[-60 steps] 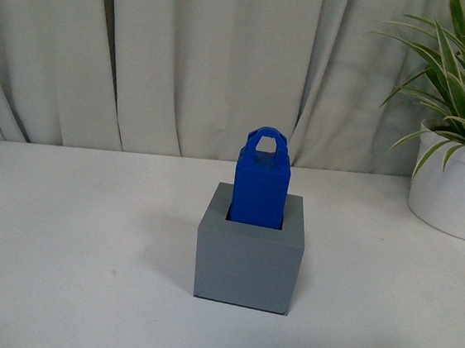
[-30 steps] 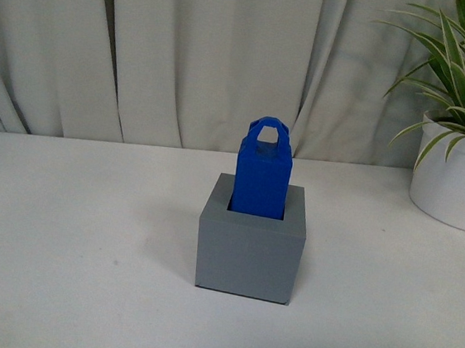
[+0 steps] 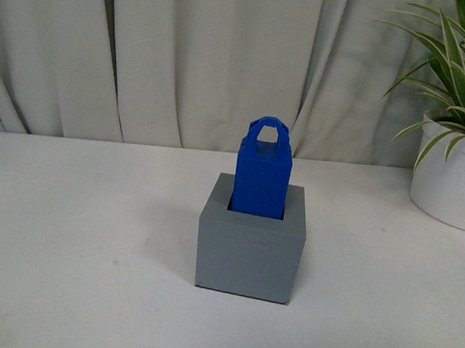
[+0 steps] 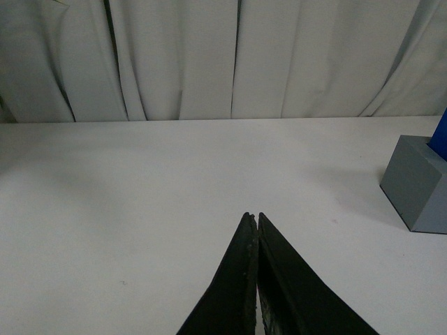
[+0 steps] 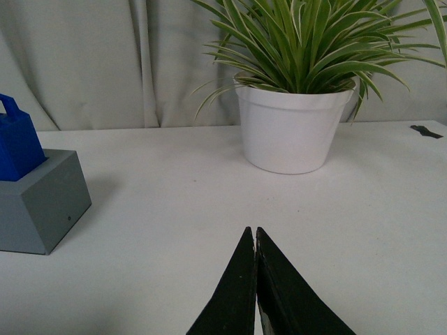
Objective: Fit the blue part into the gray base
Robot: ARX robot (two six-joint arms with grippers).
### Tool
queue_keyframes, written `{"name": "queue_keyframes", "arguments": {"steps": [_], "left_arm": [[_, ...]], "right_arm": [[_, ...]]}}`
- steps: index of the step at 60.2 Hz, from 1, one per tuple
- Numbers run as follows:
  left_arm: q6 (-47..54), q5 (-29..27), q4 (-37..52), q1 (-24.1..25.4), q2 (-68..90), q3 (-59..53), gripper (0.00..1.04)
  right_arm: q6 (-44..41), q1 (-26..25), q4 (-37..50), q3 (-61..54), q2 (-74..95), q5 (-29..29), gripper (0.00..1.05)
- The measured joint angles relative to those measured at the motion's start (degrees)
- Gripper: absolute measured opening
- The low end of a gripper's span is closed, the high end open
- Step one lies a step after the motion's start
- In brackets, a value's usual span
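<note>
The blue part [image 3: 262, 175] stands upright in the square hole of the gray base [image 3: 249, 255] at the middle of the white table, its upper half and loop handle above the rim. Neither arm shows in the front view. My left gripper [image 4: 252, 216] is shut and empty over bare table, well apart from the gray base [image 4: 419, 185], where a sliver of the blue part [image 4: 441, 136] shows. My right gripper [image 5: 250, 230] is shut and empty, apart from the gray base [image 5: 38, 202] and the blue part [image 5: 17, 143].
A white pot with a striped green plant [image 3: 456, 181] stands at the back right of the table; it also shows in the right wrist view [image 5: 292, 129]. Pale curtains [image 3: 203, 55] hang behind the table. A small dark thing [image 5: 426, 130] lies beyond the pot.
The front view shifted slightly between one second ago and half a second ago, so the base and pot sit a little higher in the picture. Since then nothing has moved.
</note>
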Motion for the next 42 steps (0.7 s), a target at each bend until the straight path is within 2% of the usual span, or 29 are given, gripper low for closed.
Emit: {"name": "queue_keyframes", "arguments": {"steps": [12, 18, 25, 42], "left_arm": [[0.0, 0.0, 0.0, 0.0, 0.0, 0.0, 0.04], [0.0, 0.0, 0.0, 0.0, 0.0, 0.0, 0.04], [0.0, 0.0, 0.0, 0.0, 0.0, 0.0, 0.04], [0.0, 0.0, 0.0, 0.0, 0.0, 0.0, 0.04]], "right_arm": [[0.0, 0.0, -2.8, 0.0, -2.8, 0.0, 0.01], [0.0, 0.0, -12.2, 0.0, -10.3, -0.2, 0.01], [0.0, 0.0, -12.9, 0.0, -12.5, -0.1, 0.02], [0.0, 0.0, -12.9, 0.0, -12.5, -0.2, 0.54]]}}
